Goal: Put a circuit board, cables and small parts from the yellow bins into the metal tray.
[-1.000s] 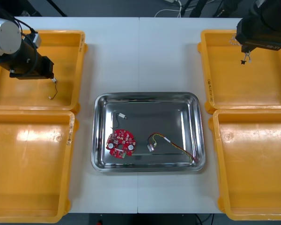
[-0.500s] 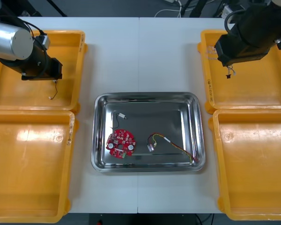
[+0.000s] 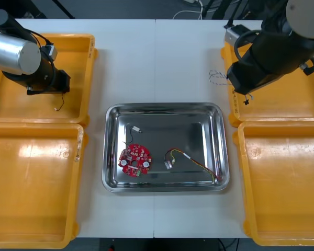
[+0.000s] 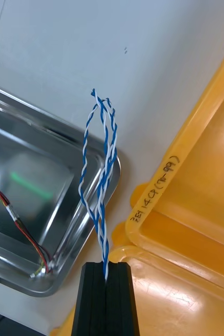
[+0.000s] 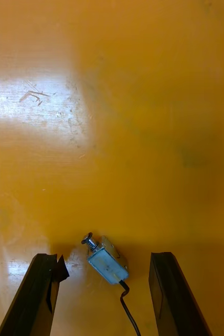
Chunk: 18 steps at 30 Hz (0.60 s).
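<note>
My right gripper (image 4: 107,272) is shut on a twisted blue and white cable (image 4: 103,173), which hangs over the white table between the far right yellow bin (image 3: 272,94) and the metal tray's (image 3: 215,112) far right corner. In the front view the cable (image 3: 217,77) sticks out left of the right arm. My left gripper (image 5: 104,256) is open, low in the far left bin (image 3: 21,99), its fingers either side of a small metal part (image 5: 107,261) with a black cable. The tray holds a round red circuit board (image 3: 135,159), a red and yellow cable (image 3: 191,161) and a small metal part (image 3: 135,129).
The two near yellow bins (image 3: 31,183) (image 3: 282,183) lie at each side of the tray. Bare white table (image 3: 157,63) stretches beyond the tray. The far right bin's rim (image 4: 169,173) is right beside the hanging cable.
The right arm has swung left from over the far right bin toward the tray, carrying the blue and white cable past the bin's rim. The left arm has shifted slightly right in its bin.
</note>
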Motion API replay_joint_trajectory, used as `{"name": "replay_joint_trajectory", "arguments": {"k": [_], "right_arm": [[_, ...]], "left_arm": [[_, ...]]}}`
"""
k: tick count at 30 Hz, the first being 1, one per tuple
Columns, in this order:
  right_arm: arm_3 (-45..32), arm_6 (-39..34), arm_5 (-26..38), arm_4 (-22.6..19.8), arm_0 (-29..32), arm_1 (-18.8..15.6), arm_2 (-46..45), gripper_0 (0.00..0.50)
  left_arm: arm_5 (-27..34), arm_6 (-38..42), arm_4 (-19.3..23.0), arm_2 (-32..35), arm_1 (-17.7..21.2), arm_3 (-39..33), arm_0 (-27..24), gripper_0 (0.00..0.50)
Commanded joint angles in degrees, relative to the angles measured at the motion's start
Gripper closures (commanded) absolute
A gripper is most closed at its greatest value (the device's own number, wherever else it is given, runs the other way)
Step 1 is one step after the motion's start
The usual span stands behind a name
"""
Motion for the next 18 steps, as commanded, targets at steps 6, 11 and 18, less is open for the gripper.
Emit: {"name": "replay_joint_trajectory", "arguments": {"k": [6,11,18], "right_arm": [[-5.5,7.4,-5.0,-1.2,1.4,-3.6,7.6,0.500],[-5.3,13.8,-7.2,-1.3,1.4,-2.9,8.4,0.500],[-1.9,23.0,-12.1,-1.0,1.2,-1.1,10.2,0.500]], "left_arm": [[-1.9,-6.0,0.8,-2.2,-1.0,1.0,-3.2,0.000],[-1.9,-6.0,0.8,-2.3,-1.1,1.0,-3.2,0.499],[-1.9,-6.0,0.9,-2.4,-1.0,1.0,-3.1,0.500]]}}
